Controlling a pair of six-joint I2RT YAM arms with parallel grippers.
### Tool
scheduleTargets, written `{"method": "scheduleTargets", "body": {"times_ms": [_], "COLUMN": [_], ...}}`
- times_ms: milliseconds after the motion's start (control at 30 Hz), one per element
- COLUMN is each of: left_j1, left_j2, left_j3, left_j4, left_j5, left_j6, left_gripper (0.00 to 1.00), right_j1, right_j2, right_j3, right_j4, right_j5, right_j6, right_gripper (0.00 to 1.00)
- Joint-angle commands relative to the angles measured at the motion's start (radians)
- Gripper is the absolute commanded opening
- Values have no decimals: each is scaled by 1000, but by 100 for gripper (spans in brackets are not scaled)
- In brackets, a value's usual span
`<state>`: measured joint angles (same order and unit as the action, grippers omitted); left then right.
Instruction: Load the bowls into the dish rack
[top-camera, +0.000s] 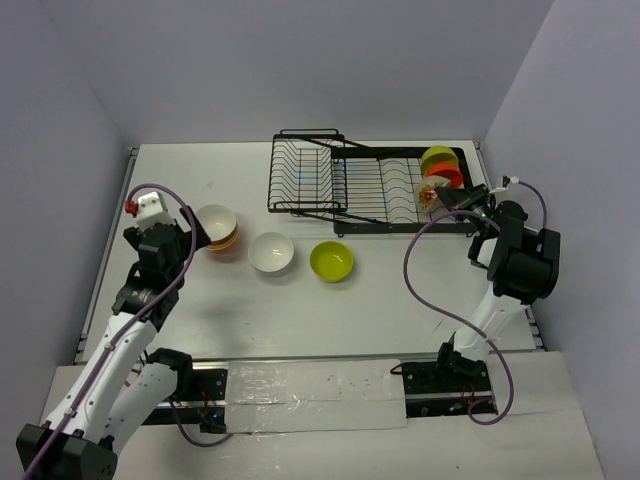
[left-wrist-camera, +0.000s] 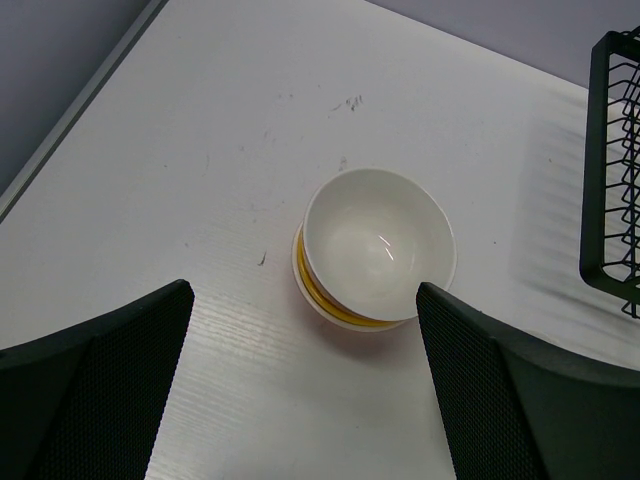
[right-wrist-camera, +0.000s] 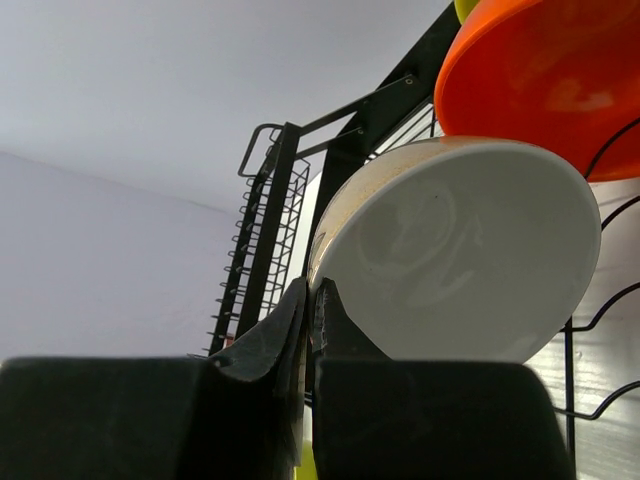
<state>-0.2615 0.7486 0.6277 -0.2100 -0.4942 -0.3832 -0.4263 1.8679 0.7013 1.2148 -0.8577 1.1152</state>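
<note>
The black wire dish rack (top-camera: 360, 185) stands at the back. At its right end a lime-green bowl (top-camera: 438, 157) and an orange bowl (top-camera: 447, 175) stand on edge. My right gripper (top-camera: 450, 200) is shut on the rim of a white bowl (right-wrist-camera: 460, 250), holding it on edge among the prongs beside the orange bowl (right-wrist-camera: 540, 70). My left gripper (left-wrist-camera: 305, 380) is open and empty, hovering just before a stack of white bowls with yellow-orange outsides (left-wrist-camera: 378, 243). The stack (top-camera: 217, 225), a single white bowl (top-camera: 271, 252) and a lime-green bowl (top-camera: 331, 260) sit on the table.
The rack's taller ribbed section (top-camera: 305, 170) is at its left end, and its corner shows in the left wrist view (left-wrist-camera: 610, 170). Grey walls close in the table (top-camera: 300, 310) on three sides. A purple cable loops beside the right arm (top-camera: 415, 270).
</note>
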Motion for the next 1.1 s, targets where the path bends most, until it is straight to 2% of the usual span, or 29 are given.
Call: {"method": "scheduleTargets", "body": {"times_ms": [0, 400, 833, 967, 1067], "left_j1": [-2, -2, -2, -2, -2], "left_j2": [14, 60, 101, 101, 98], "left_j3": [53, 79, 104, 107, 106], "left_j4": [9, 15, 32, 31, 29], "left_j5": [-3, 3, 5, 3, 0], "left_j6": [0, 13, 21, 18, 20], "left_gripper": [99, 99, 99, 99, 99], "right_j1": [-11, -20, -28, -28, -28], "right_j2": [16, 63, 51, 40, 31], "right_j3": [63, 83, 0, -14, -25], "right_j4": [229, 226, 187, 164, 147], "right_j5": [-4, 22, 128, 157, 177], "right_j6": [28, 52, 31, 14, 3], "right_gripper": [0, 0, 0, 6, 17]}}
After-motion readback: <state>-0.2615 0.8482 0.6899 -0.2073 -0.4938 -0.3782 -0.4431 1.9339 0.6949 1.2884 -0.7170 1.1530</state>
